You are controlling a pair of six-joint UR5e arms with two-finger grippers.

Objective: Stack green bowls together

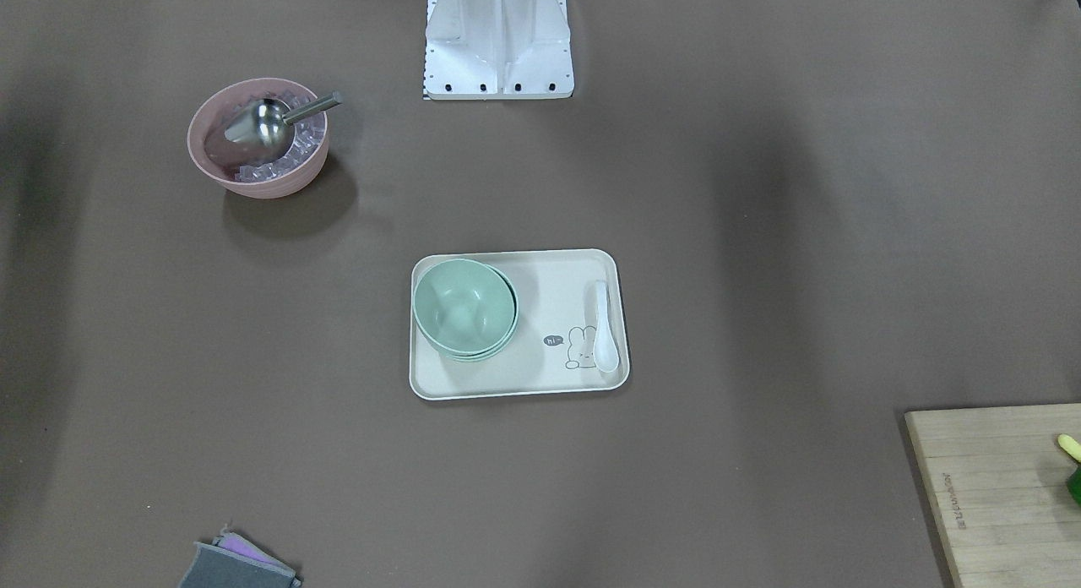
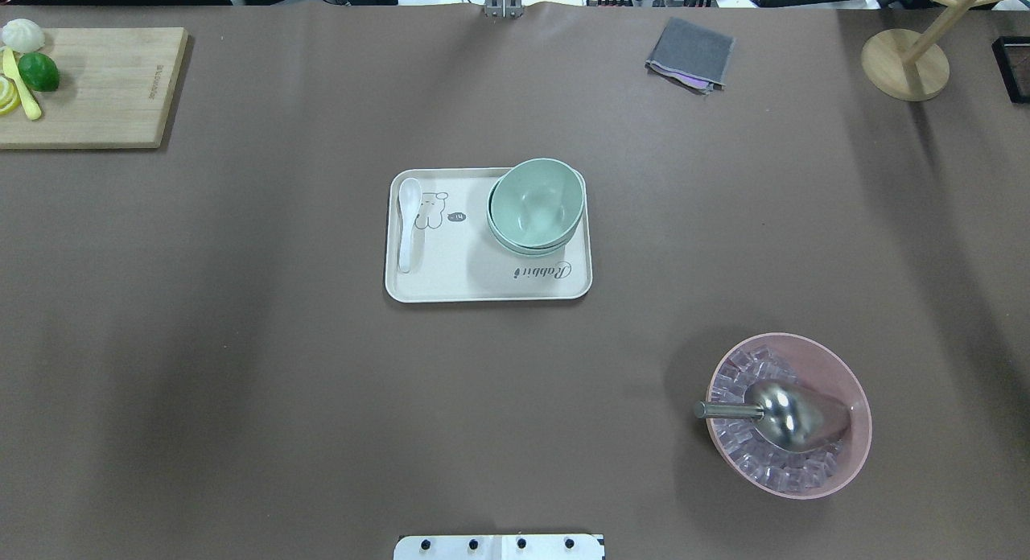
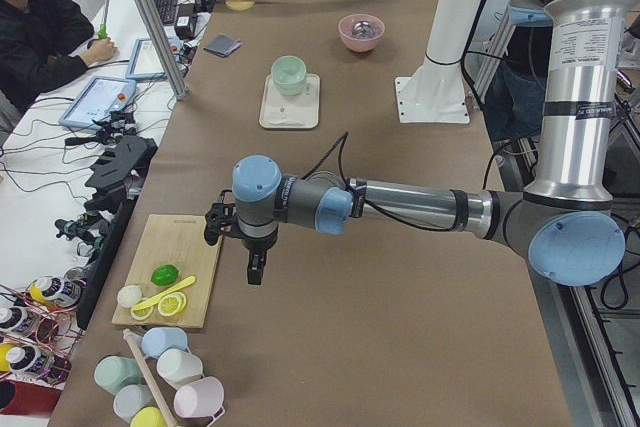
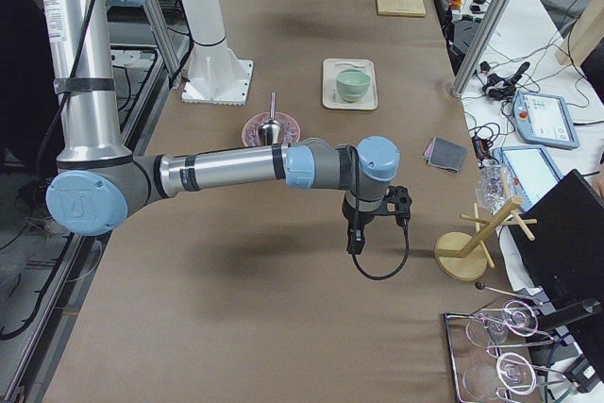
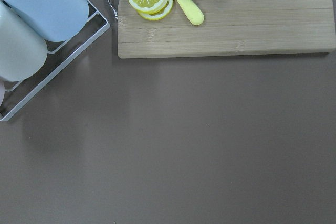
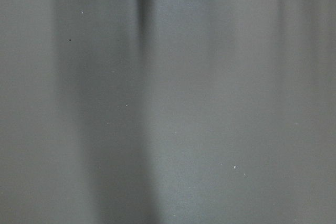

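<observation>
The green bowls [image 1: 464, 309] sit nested in one stack, slightly offset, on a cream rabbit-print tray [image 1: 549, 305]. In the overhead view the green bowls [image 2: 536, 204] are at the tray's [image 2: 451, 262] far right corner. A white spoon [image 2: 409, 222] lies on the tray's other side. Both arms are away from the tray. The left gripper [image 3: 255, 272] hangs above the table near the cutting board, and the right gripper [image 4: 354, 244] hangs above bare table near the mug tree. They show only in the side views, so I cannot tell if they are open or shut.
A pink bowl [image 2: 853, 455] holds ice cubes and a metal scoop [image 2: 793, 415]. A cutting board [image 2: 105, 93] with lime and lemon slices, a grey cloth [image 2: 690, 53] and a wooden mug tree [image 2: 905, 61] stand near the table's far edge. A rack of cups [image 5: 31, 24] lies beside the board.
</observation>
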